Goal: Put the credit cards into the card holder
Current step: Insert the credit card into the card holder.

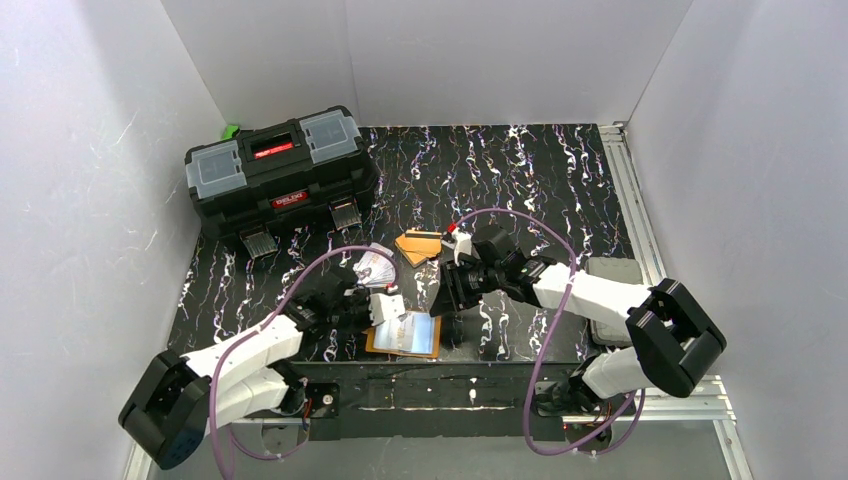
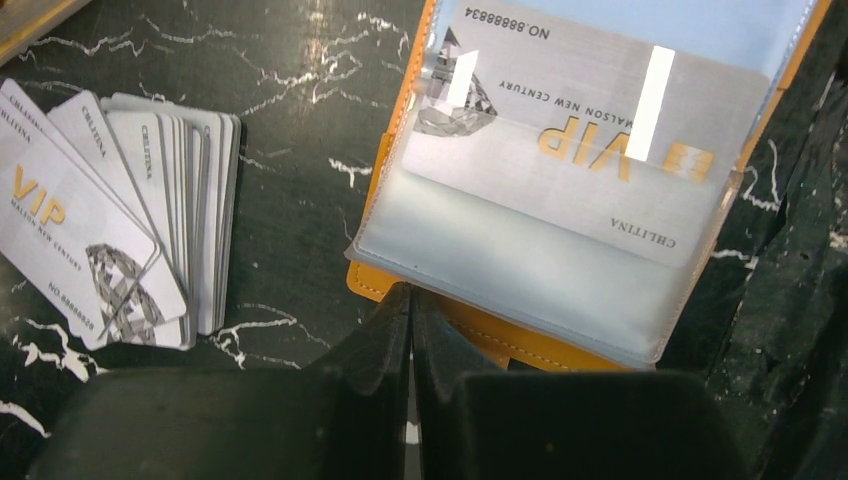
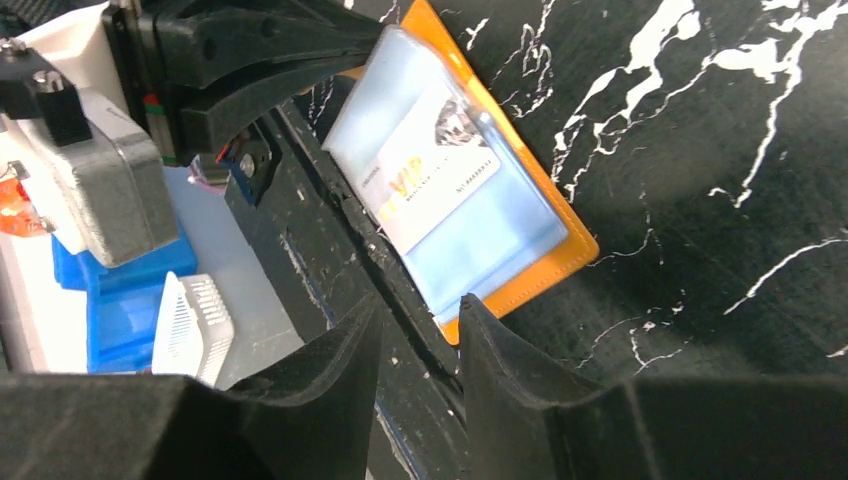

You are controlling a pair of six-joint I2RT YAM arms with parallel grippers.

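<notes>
The orange card holder [image 1: 378,343] lies open near the table's front edge, clear sleeves up. It also shows in the left wrist view [image 2: 520,347] and the right wrist view [image 3: 560,262]. A white VIP card [image 2: 570,130] sits partly inside a sleeve and also shows in the right wrist view [image 3: 425,170]. A fan of white cards [image 2: 110,220] lies behind the holder. Orange cards [image 1: 418,245] lie farther back. My left gripper [image 2: 411,296] is shut, its tips at the holder's left edge. My right gripper [image 3: 420,312] is open, empty, one fingertip [image 3: 470,305] at the holder's corner.
A big black toolbox [image 1: 280,175] stands at the back left. A grey pad [image 1: 612,282] lies at the right edge. The holder sits close to the table's front rim, beyond which blue and white gear [image 3: 150,300] shows. White walls enclose the table.
</notes>
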